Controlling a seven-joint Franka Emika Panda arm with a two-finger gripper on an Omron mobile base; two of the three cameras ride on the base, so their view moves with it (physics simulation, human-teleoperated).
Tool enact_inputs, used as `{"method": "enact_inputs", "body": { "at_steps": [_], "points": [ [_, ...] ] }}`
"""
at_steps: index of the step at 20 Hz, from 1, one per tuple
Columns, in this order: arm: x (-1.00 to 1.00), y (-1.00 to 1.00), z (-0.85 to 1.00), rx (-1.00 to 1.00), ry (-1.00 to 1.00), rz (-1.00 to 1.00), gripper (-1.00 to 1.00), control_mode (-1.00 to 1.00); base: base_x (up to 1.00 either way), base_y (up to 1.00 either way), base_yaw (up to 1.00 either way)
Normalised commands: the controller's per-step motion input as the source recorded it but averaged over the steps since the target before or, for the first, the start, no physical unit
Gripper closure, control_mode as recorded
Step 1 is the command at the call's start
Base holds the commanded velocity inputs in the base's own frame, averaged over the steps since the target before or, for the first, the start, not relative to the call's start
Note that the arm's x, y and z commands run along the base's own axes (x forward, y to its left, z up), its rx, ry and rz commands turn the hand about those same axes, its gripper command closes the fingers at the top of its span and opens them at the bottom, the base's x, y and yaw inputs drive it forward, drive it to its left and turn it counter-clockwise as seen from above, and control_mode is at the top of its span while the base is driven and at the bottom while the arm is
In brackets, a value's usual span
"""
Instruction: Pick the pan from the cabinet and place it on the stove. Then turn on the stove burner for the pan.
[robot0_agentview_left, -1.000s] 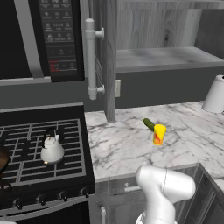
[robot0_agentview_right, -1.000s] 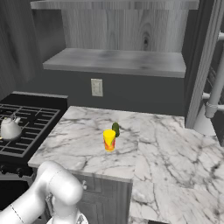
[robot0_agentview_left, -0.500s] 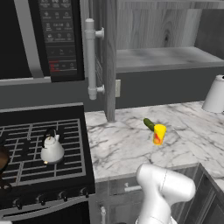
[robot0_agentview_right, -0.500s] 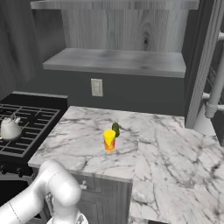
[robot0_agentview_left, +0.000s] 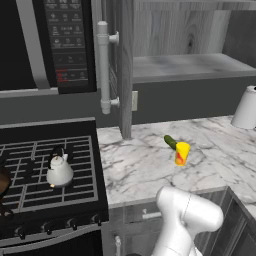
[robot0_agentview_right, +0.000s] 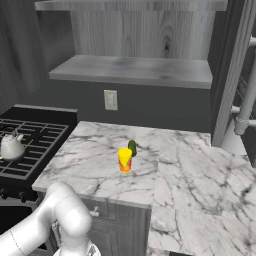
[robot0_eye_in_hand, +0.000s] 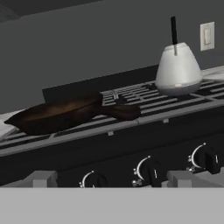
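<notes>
Fingers are spread wide and hold nothing, low before the stove (robot0_eye_in_hand: 131, 140) front, facing its knobs (robot0_eye_in_hand: 146, 168). Turning the wrong knob would light a burner away from the pan (robot0_eye_in_hand: 57, 116), perhaps under the kettle (robot0_eye_in_hand: 178, 70). Pan rests on the grates at the stove's left edge, long axis along the front, handle toward the kettle.

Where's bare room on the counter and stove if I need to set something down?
Free: the marble counter between the stove and the yellow item, and its near right part in the right base view. The cabinet shelf is bare. Crowded: the grates, with the kettle and the pan beside it.
</notes>
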Motion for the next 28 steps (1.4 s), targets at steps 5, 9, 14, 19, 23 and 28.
{"method": "enact_inputs", "body": {
  "at_steps": [5, 9, 14, 19, 23, 28],
  "points": [
    [0.11, 0.00, -0.03, 0.00, 0.00, 0.00, -1.00, -1.00, 0.00, 0.00, 0.00],
    [0.14, 0.00, 0.00, 0.00, 0.00, 0.00, -1.00, -1.00, 0.00, 0.00, 0.00],
    [0.17, 0.00, 0.00, 0.00, 0.00, 0.00, -1.00, -1.00, 0.00, 0.00, 0.00],
    [0.17, 0.00, -0.02, 0.00, 0.00, 0.00, -1.00, -1.00, 0.00, 0.00, 0.00],
    [0.14, 0.00, -0.08, 0.00, 0.00, 0.00, -1.00, -1.00, 0.00, 0.00, 0.00],
    [0.08, 0.00, -0.19, -0.01, 0.00, 0.00, -1.00, -1.00, 0.00, 0.00, 0.00]
  ]
}}
